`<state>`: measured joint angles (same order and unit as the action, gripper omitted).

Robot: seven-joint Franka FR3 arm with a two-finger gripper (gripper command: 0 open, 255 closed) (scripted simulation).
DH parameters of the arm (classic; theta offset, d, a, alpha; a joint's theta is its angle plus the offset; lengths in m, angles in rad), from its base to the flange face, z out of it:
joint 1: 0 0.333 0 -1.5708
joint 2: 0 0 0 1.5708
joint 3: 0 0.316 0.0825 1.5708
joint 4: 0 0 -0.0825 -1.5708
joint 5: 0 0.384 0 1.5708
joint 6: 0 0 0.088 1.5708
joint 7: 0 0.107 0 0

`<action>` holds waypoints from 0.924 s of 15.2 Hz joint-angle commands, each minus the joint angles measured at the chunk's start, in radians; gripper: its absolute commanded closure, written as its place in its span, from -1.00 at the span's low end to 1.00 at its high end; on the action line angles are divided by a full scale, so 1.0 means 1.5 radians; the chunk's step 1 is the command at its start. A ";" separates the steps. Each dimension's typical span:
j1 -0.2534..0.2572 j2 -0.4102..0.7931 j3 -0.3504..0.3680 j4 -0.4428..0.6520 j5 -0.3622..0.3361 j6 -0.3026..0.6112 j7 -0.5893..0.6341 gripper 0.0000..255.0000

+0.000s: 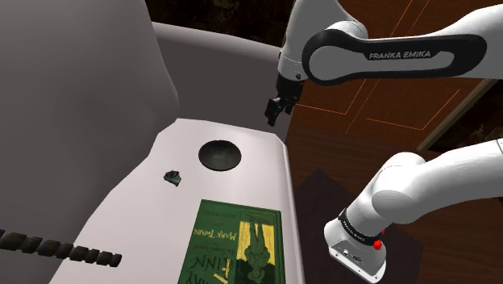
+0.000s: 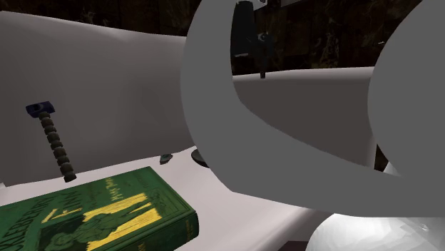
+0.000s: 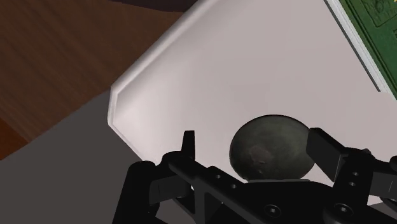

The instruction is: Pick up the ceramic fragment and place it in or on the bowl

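Fragment: the small dark jagged ceramic fragment (image 1: 172,177) lies loose on the plain white counter (image 1: 137,218). In the shoulder view it is left of the bowl and a little nearer, and nothing touches it.
Bowl: the round dark shallow bowl (image 1: 220,156) sits upright and empty toward the counter's far right corner, near the fragment but apart from it.
Claw: the all-black two-finger claw (image 1: 277,108) hangs in the air over the counter's far right edge, beyond the bowl and well apart from the fragment. In the wrist view its fingers (image 3: 188,143) are spread wide with nothing gripped, and the bowl shows below, between them.
Step in hand: this looks like the approach, with the grasp not yet made.
Next move: the claw likely needs to travel left and nearer, past the bowl, then come down with its jaws straddling the fragment. The piece is small and low, so the fingertips probably have to reach almost to the counter before closing.
Around: a green hardback book with a yellow cover picture (image 1: 238,246) lies flat on the near part of the counter, right of the fragment. A dark tool with a beaded handle (image 2: 55,142) lies at the near left, and brown wooden floor (image 1: 363,105) shows to the right.
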<state>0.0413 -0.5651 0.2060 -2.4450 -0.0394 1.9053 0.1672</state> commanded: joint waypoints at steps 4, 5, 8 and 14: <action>0.006 0.109 0.055 0.029 -0.004 0.076 0.068 -1.00; 0.006 0.132 0.066 0.037 -0.008 0.090 0.082 -1.00; 0.007 0.203 0.096 0.065 -0.026 0.126 0.127 -1.00; 0.014 0.356 0.145 0.146 -0.094 0.178 0.229 -1.00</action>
<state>0.0606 -0.0813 0.4116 -2.2534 -0.1556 2.1554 0.4790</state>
